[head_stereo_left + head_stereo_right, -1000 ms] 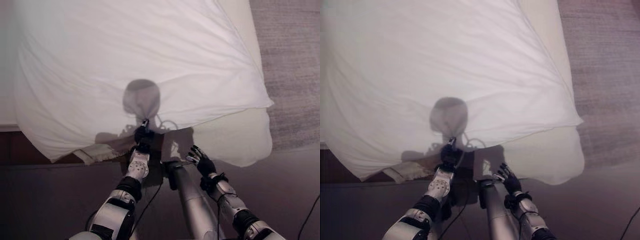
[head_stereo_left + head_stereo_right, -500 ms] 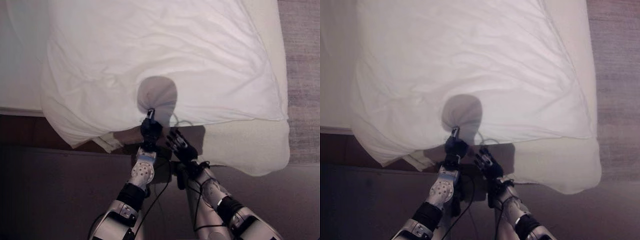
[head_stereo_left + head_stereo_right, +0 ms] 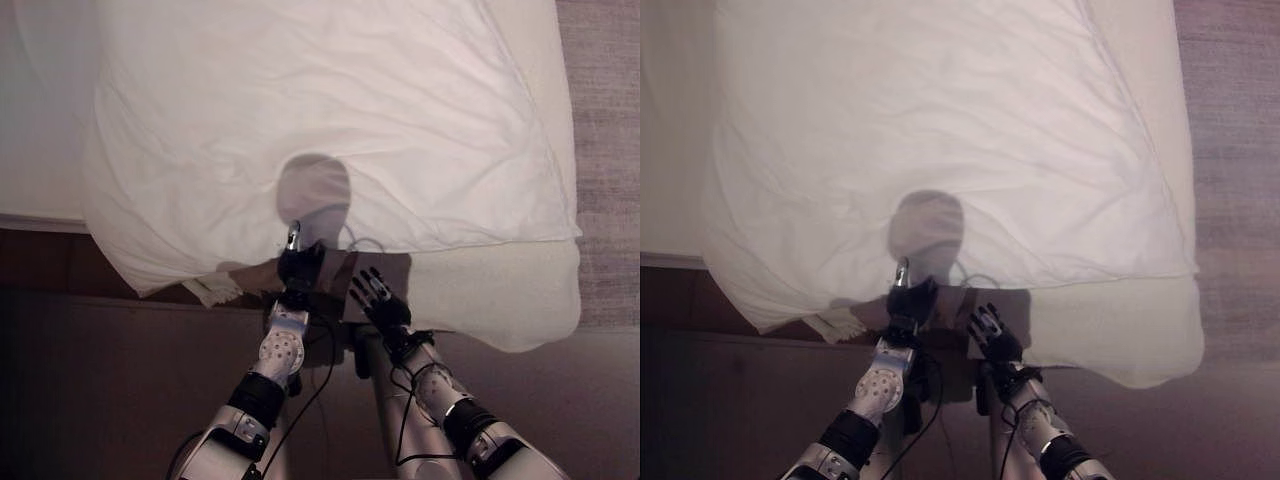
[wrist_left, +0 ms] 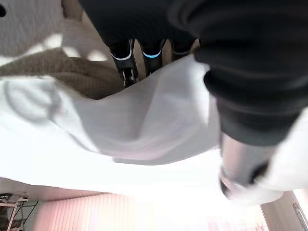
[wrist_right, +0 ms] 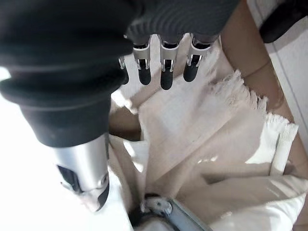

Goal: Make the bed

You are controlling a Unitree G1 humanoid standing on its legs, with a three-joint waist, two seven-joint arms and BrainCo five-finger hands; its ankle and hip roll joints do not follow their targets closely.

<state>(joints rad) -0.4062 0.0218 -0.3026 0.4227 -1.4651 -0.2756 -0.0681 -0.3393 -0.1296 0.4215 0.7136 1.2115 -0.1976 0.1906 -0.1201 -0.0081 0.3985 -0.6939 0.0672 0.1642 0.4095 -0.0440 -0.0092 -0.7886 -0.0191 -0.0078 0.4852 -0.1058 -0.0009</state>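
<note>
Dark floor (image 3: 120,380) meets a bed (image 3: 520,300) where a white duvet (image 3: 320,120) lies rumpled. Left hand (image 3: 298,268) opens at its near edge; right hand (image 3: 380,300) hovers beside it, fingers spread.

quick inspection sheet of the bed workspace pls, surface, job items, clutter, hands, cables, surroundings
surface: mattress, its near right corner uncovered
job's things: white duvet spread over the bed, wrinkled, its near edge short of the mattress corner; a fringed beige cloth sticks out under the near edge
clutter: nothing seen
hands: left hand at the duvet's near edge, thumb and fingers opening at white fabric in its wrist view; right hand beside it, fingers straight, holding nothing
cables: nothing seen apart from the robot's own
surroundings: dark floor in front of the bed, grey carpet to the right
</note>
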